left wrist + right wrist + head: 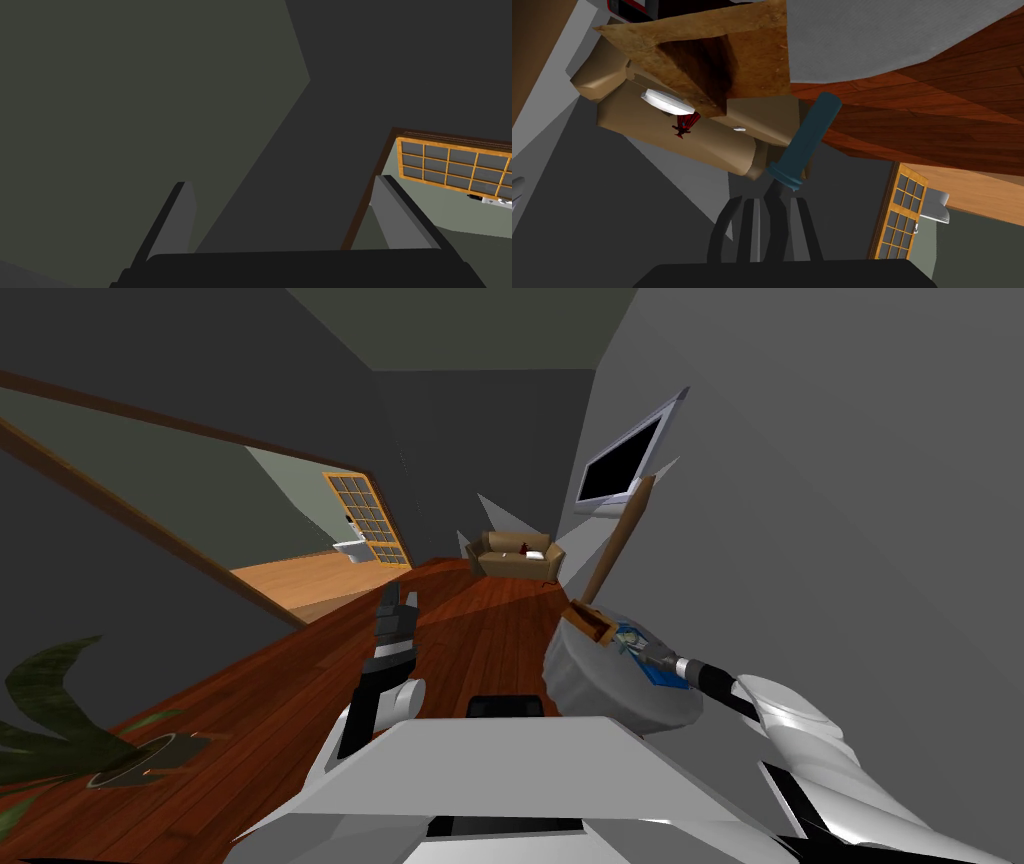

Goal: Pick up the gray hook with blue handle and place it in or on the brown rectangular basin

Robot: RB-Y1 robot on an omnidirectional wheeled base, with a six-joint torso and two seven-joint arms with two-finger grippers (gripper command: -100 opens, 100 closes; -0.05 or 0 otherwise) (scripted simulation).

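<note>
The hook has a dark grey curved metal part and a blue handle [807,139]. My right gripper [775,204] is shut on the metal part, and the handle sticks out ahead of the fingers. Just beyond the handle's tip lies the brown rectangular basin [712,55], its dark inside facing me. In the head view the basin [590,623] sits at the far edge of a round grey table [600,693], and my right gripper [655,660] hovers over the tabletop close behind it. My left gripper [282,192] stands open, raised over the floor [395,606].
A blue flat item [665,676] and a small greenish one [630,638] lie on the table by my right hand. A wooden pole [620,538] leans on the wall behind the basin. A tan sofa [515,556] stands far back. A plant [60,728] is at my left.
</note>
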